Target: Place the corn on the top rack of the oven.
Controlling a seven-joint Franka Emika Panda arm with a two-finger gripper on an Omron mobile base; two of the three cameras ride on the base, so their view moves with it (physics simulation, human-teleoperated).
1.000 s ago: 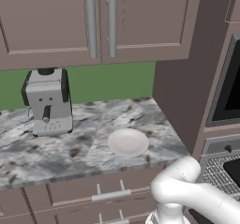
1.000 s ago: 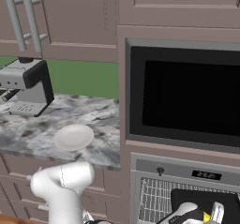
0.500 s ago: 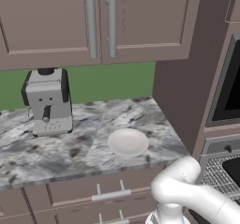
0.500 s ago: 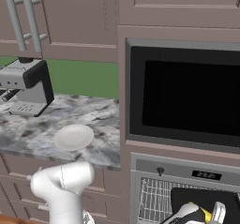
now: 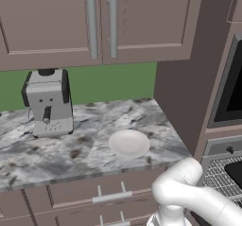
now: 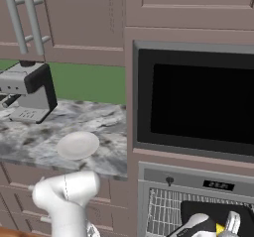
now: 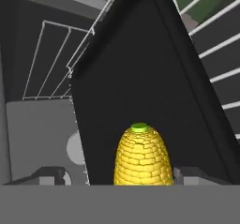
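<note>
Hand view: small yellow corn cob (image 7: 143, 156) with finely pebbled kernel texture and a flat bright-green end cap, seen end-on, tapering to a rounded dome. It lies on a matte black flat tray (image 7: 150, 82) with a smooth surface and straight raised edges. The tray rests on the silver wire top rack (image 7: 56, 61), thin parallel bars inside a rectangular wire frame. The gripper (image 7: 117, 174) has its two dark finger tips spread wide, one on each side of the cob, with a gap on the left side only; the jaws stand apart and clasp nothing.

Right base view: the built-in oven (image 6: 193, 181) has a grey control strip, a small dark knob and a dark display. Below the strip are wire bars and the black tray, with a spot of yellow at the white hand. Above sits a glossy black glass door in a grey frame.

Counter: grey-white marbled stone worktop (image 5: 71, 149), smooth. On it stands a round shallow white plate (image 5: 129, 143) and, well apart, a boxy grey coffee machine (image 5: 47, 102) with a black top. Brown panelled cabinet doors carry brushed silver bar handles (image 5: 101, 24). The wall behind is flat green.
</note>
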